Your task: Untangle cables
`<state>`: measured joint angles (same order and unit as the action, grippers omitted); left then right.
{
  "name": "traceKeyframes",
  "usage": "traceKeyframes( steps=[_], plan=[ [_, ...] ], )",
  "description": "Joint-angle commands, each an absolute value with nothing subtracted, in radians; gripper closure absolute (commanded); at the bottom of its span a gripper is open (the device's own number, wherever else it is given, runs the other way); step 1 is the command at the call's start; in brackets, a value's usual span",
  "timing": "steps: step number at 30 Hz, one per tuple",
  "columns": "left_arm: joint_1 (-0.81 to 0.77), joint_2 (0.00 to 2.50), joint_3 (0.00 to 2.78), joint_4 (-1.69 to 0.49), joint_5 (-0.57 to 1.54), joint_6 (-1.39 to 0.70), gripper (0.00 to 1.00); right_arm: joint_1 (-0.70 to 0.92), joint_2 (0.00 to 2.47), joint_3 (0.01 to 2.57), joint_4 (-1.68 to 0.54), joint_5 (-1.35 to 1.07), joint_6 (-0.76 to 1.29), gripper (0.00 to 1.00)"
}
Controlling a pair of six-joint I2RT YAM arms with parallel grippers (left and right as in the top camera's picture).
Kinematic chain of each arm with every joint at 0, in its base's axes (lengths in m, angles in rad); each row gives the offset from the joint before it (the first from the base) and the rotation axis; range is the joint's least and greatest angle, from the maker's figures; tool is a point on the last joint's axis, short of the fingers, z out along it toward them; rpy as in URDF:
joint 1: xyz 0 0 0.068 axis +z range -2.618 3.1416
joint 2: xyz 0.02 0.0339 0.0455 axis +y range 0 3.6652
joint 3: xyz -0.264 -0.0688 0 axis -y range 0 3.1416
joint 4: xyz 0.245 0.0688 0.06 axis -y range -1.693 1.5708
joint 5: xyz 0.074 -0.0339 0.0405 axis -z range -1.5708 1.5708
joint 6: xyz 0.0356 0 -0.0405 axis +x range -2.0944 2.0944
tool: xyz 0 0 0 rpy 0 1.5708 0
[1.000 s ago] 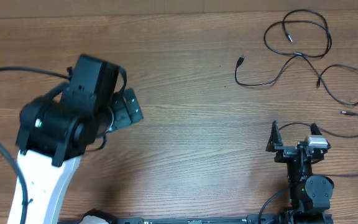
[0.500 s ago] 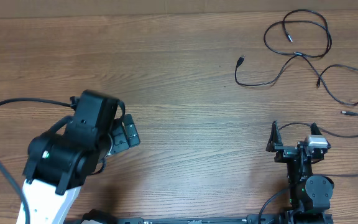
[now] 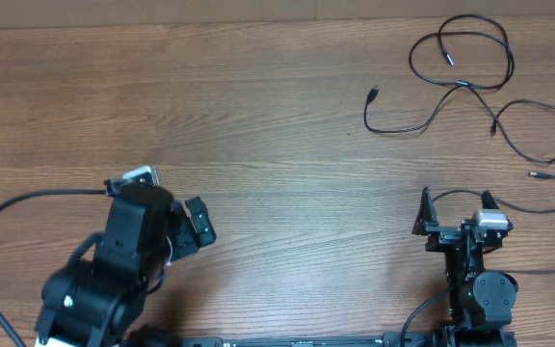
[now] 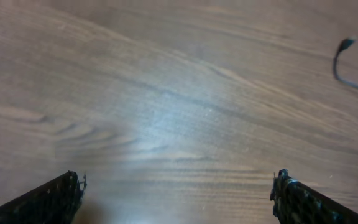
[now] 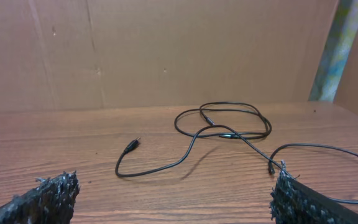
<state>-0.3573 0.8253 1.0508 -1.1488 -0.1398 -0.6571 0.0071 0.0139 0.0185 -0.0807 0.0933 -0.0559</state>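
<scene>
the left arm has drawn back toward the near edge of the table over the last second, so the left gripper now sits closer in and well to the left of the right gripper, which has not shifted; the cables lie just as they did, beyond the right gripper toward the far edge, apart from it; both pairs of fingers are spread wide with nothing between them, and the left wrist view shows only bare wood between the tips, while the right one shows the cables lying ahead; as for progress, the cables are already laid out in loose open loops rather than a tight bundle, so most of the spreading looks done; yet beyond the right gripper an oval loop still crosses the long strand that runs out to a small plug, and whether that crossing is a knot or one cord merely lying over another cannot be told; what is left, by my reading, is to lift one cord clear there and lay the cords apart; nothing stands between the right gripper and the cables; the only other thing about is the thick black lead of the left arm, curving far to the left of the right gripper and out of the way; the left gripper would face a long reach.
</scene>
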Motion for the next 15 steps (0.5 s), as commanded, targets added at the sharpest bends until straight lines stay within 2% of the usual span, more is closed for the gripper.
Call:
traceKeyframes(
  steps=[1,5,15],
  plan=[
    [-0.352,0.748,0.969,-1.082,-0.125,-0.559,0.0,0.005,0.003,0.008,-0.076,0.092,-0.053,0.0],
    [-0.352,0.683,0.891,-1.004,-0.105,-0.468,0.01,0.005,0.003,0.008,-0.076,0.092,-0.053,0.0],
    [-0.352,0.552,0.77,-0.985,-0.062,-0.471,0.01,0.005,0.003,0.008,-0.076,0.092,-0.053,0.0]
  ],
)
